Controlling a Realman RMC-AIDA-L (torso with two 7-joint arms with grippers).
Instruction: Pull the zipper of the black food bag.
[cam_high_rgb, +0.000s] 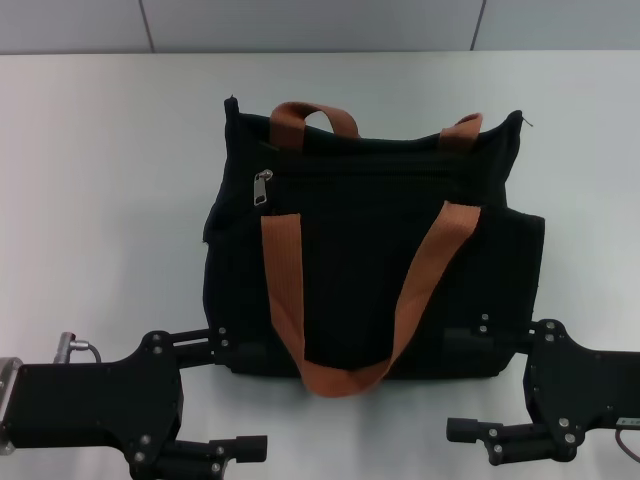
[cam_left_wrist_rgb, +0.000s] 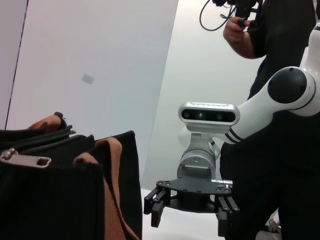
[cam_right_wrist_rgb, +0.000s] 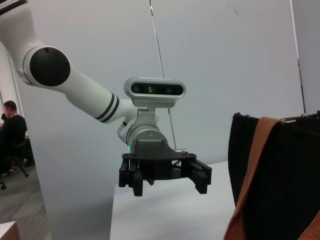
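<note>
The black food bag (cam_high_rgb: 370, 270) stands upright in the middle of the white table, with two orange-brown handles (cam_high_rgb: 285, 290). The silver zipper pull (cam_high_rgb: 262, 187) sits at the left end of the zip line near the bag's upper edge; it also shows in the left wrist view (cam_left_wrist_rgb: 25, 160). My left gripper (cam_high_rgb: 235, 398) is open at the bag's near left corner. My right gripper (cam_high_rgb: 472, 382) is open at the near right corner, its upper finger over the bag's edge. Both are empty. The left wrist view shows the right gripper (cam_left_wrist_rgb: 189, 222), and the right wrist view shows the left gripper (cam_right_wrist_rgb: 170, 189).
The white table (cam_high_rgb: 100, 200) spreads around the bag, and a grey wall stands behind it. A person in black (cam_left_wrist_rgb: 280, 45) stands behind the right arm. Another person (cam_right_wrist_rgb: 12, 135) sits far off beyond the left arm.
</note>
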